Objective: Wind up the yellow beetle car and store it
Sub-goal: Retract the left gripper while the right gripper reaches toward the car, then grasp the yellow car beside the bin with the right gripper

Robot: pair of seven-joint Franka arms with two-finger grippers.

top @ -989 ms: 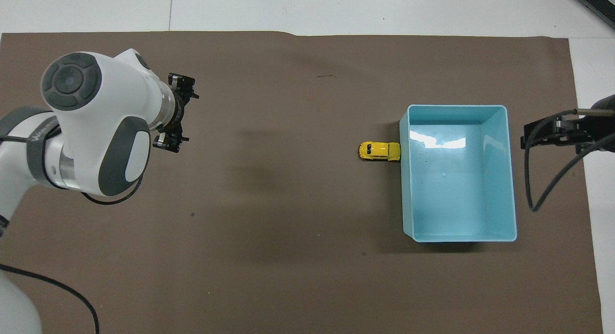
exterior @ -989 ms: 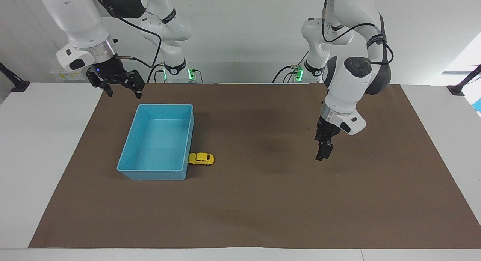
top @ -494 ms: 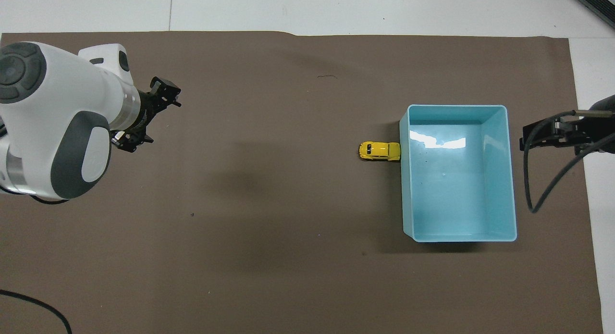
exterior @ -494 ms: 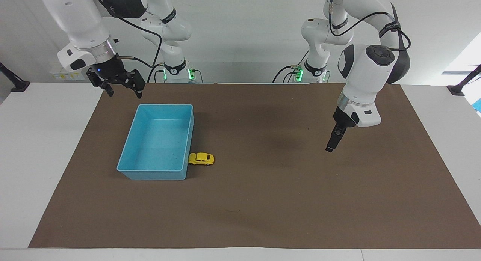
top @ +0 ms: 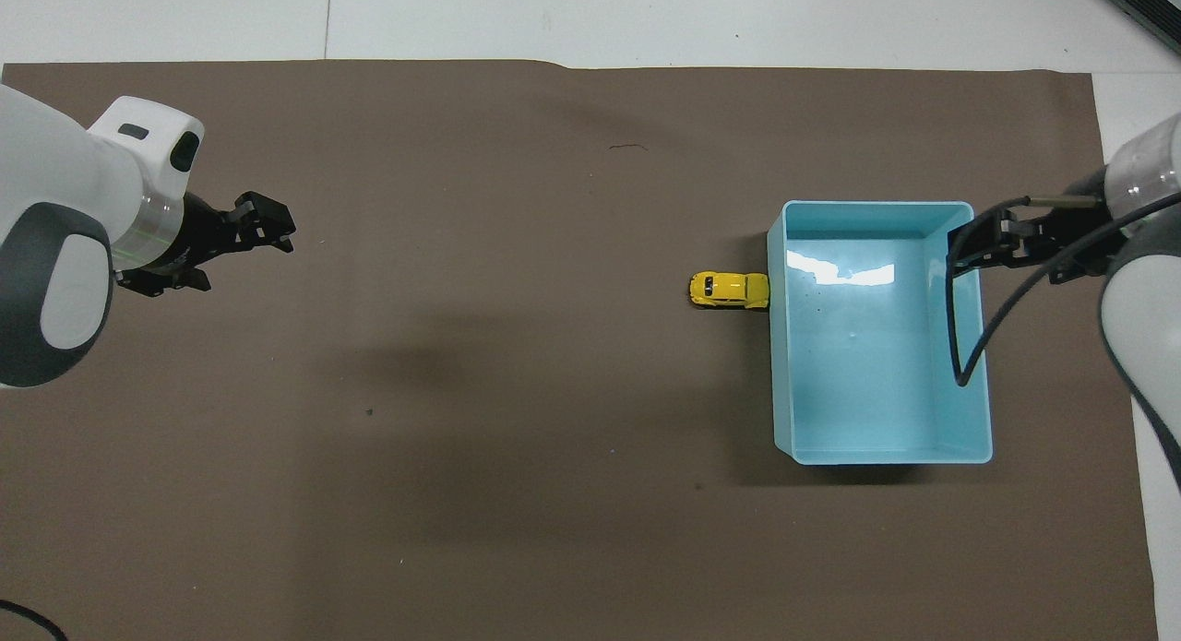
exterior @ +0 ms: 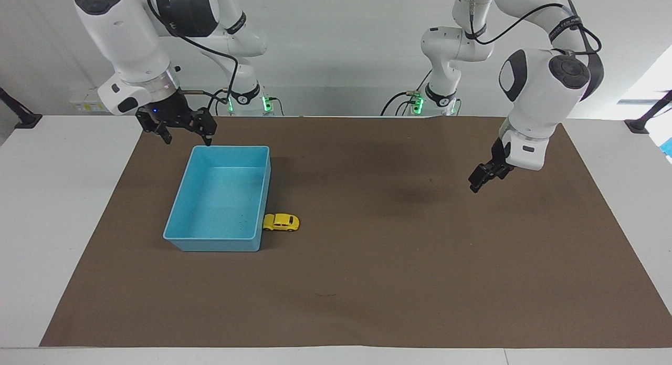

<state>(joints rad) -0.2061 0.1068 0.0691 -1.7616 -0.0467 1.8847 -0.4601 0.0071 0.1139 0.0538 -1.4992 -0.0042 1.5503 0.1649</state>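
The yellow beetle car (exterior: 281, 222) (top: 729, 290) stands on the brown mat, touching the long wall of the light blue bin (exterior: 210, 244) (top: 780, 373) that faces the left arm's end, near the corner farther from the robots. The bin holds nothing. My right gripper (exterior: 186, 139) (top: 969, 244) hangs open and holds nothing, over the bin's outer corner farther from the robots. My left gripper (exterior: 476, 184) (top: 235, 254) is open and holds nothing, raised over bare mat toward the left arm's end, well apart from the car.
The brown mat (exterior: 367, 281) (top: 517, 493) covers most of the white table. A black cable (top: 964, 346) loops from the right wrist over the bin. Dark clamps (exterior: 638, 124) stand at the table's corners by the robots.
The left gripper has swung up and away toward its own end of the table. The right gripper has shifted from beside the bin to over its corner. Car and bin have not moved.
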